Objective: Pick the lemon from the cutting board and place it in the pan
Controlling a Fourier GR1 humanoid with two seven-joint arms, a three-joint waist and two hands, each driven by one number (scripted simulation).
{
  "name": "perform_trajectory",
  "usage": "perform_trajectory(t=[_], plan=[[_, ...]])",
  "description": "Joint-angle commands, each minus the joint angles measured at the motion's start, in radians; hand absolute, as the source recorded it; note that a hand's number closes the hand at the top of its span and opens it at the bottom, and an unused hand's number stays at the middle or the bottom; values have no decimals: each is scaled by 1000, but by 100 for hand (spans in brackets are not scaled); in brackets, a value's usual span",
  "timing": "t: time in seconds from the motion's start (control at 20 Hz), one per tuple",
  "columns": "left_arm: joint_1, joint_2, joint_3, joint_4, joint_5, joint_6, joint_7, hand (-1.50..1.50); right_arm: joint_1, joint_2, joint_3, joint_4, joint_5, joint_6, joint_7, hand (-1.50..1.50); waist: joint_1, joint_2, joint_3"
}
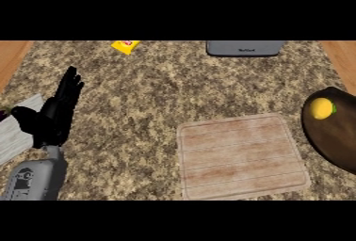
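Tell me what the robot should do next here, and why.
Probably nothing more than keep the left hand resting, open, at the view's left. The lemon already lies in the dark pan at the right edge, and the cutting board holds nothing. The right hand is out of view, so judging by this, the placing looks done.

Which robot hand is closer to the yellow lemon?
Only the left hand shows, resting open at the view's left, far across the counter from the lemon, which lies in the pan at the right edge. The right hand is out of view, so I cannot compare.
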Motion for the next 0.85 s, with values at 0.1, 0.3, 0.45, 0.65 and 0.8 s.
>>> perform_trajectory(t=[0.1,0.3,0.45,0.65,0.8], plan=[[-12,20,35,-2,13,13,36,0,141,-96,-7,-19,-50,348,-218,-150,-42,-9,1],[27,2,19,1,-3,18,4,0,210,-122,1,-56,-79,388,-237,-150,-50,-12,1],[50,29,46,-3,20,-9,-21,0,235,-159,-6,-85,-119,419,-208,-150,-45,-14,-2],[59,11,35,-41,24,0,11,0,308,-142,25,-121,-134,418,-218,-150,-39,-17,1],[35,6,30,-2,14,2,-16,0,352,-135,41,-171,-155,388,-234,-150,-46,-11,-1]])
